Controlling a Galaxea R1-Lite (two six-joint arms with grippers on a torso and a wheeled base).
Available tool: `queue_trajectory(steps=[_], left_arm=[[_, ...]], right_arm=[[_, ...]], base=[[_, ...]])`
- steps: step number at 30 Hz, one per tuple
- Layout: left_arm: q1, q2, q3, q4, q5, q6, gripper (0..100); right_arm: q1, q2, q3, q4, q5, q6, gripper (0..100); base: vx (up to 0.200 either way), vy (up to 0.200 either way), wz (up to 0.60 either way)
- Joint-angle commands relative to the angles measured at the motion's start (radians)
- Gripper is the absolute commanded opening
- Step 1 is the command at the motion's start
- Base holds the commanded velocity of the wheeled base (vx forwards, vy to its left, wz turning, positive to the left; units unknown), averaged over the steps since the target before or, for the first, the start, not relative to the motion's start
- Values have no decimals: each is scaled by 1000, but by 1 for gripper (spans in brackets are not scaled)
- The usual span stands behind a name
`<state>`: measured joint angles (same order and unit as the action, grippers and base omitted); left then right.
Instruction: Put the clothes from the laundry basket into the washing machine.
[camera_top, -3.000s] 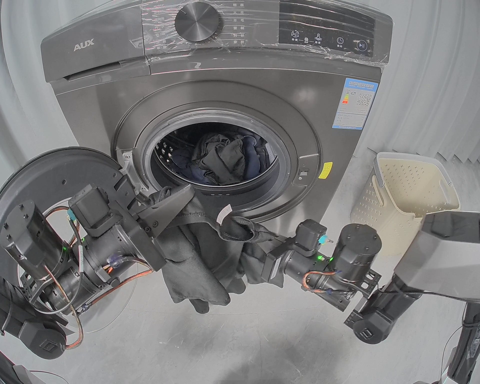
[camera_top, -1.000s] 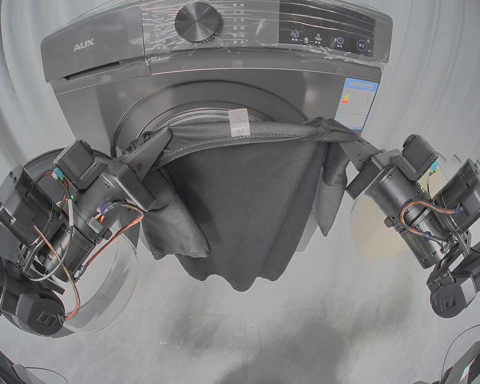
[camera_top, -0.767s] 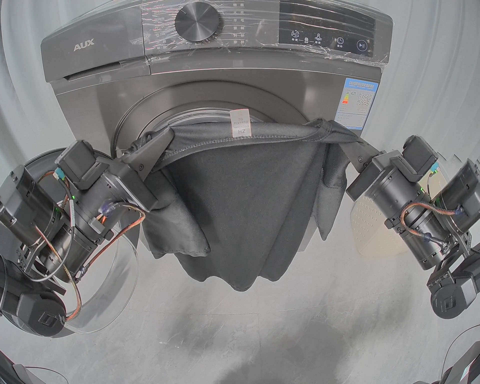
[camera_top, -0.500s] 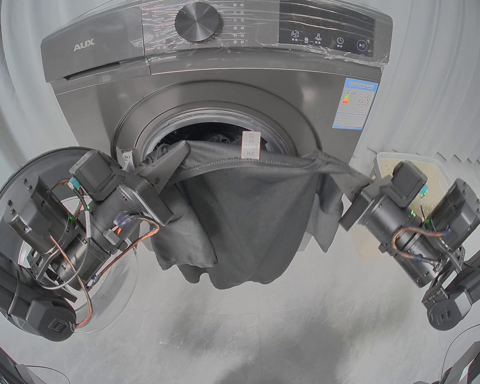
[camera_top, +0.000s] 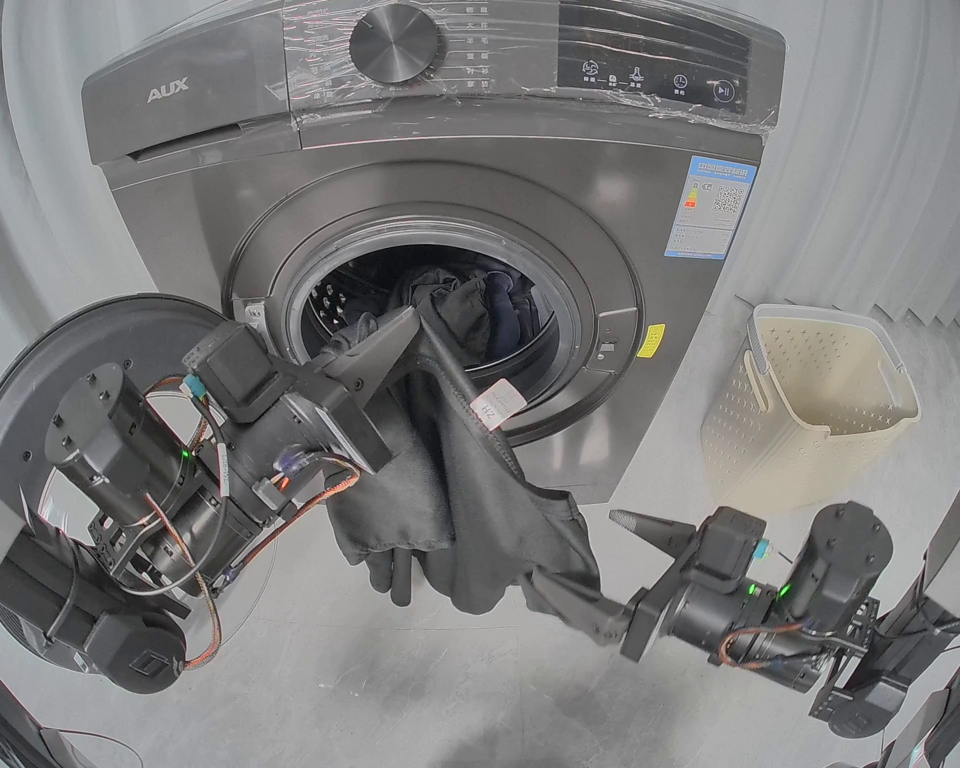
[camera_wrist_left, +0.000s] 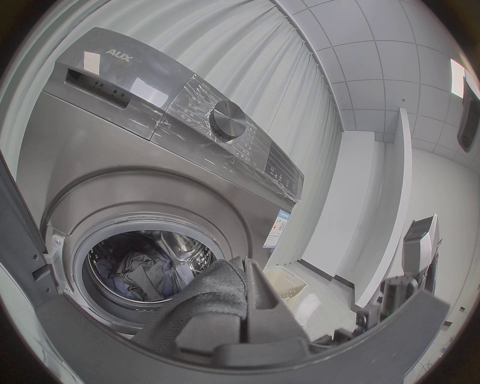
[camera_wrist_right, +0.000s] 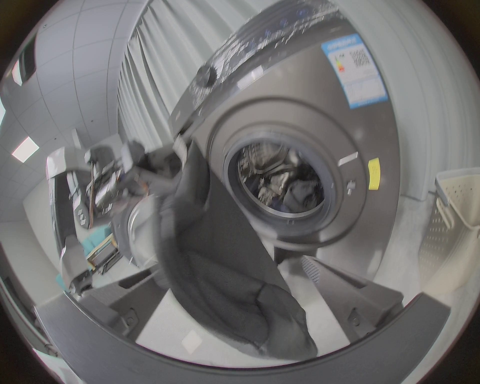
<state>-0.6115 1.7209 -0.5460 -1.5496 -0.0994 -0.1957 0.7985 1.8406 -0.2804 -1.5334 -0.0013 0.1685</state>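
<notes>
A dark grey garment (camera_top: 470, 500) with a white tag hangs from my left gripper (camera_top: 395, 335), which is shut on its top edge just in front of the washing machine's (camera_top: 430, 190) open drum (camera_top: 450, 310). The left wrist view shows the cloth (camera_wrist_left: 210, 295) pinched in that gripper (camera_wrist_left: 243, 290). My right gripper (camera_top: 575, 555) is to the right, well above the floor, and open. A lower corner of the garment (camera_wrist_right: 225, 270) still lies across one of its fingers (camera_wrist_right: 350, 295). Dark clothes lie inside the drum.
The round door (camera_top: 110, 340) stands swung open on the left, behind my left arm. A cream laundry basket (camera_top: 810, 400) stands on the floor to the right of the machine. The bare grey floor (camera_top: 400, 680) stretches in front.
The garment was stretched between both grippers in front of the drum. The right gripper has opened and risen a little; the left has moved toward the opening, and the cloth now hangs from it.
</notes>
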Motion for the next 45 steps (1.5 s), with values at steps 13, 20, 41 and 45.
queue_trajectory(steps=[13,20,41,45], left_arm=[[-5,-43,-15,2,1,-1,0],[-2,-44,-22,2,0,1,0],[-1,-44,-34,0,1,-1,0],[-4,-44,-34,0,1,-1,0]], right_arm=[[51,272,-111,-2,3,2,100],[51,376,-244,-4,3,2,100],[27,629,-651,13,24,-38,100],[27,646,-694,21,26,-46,100]], base=[[0,0,0],[0,0,0],[0,0,0],[0,0,0]])
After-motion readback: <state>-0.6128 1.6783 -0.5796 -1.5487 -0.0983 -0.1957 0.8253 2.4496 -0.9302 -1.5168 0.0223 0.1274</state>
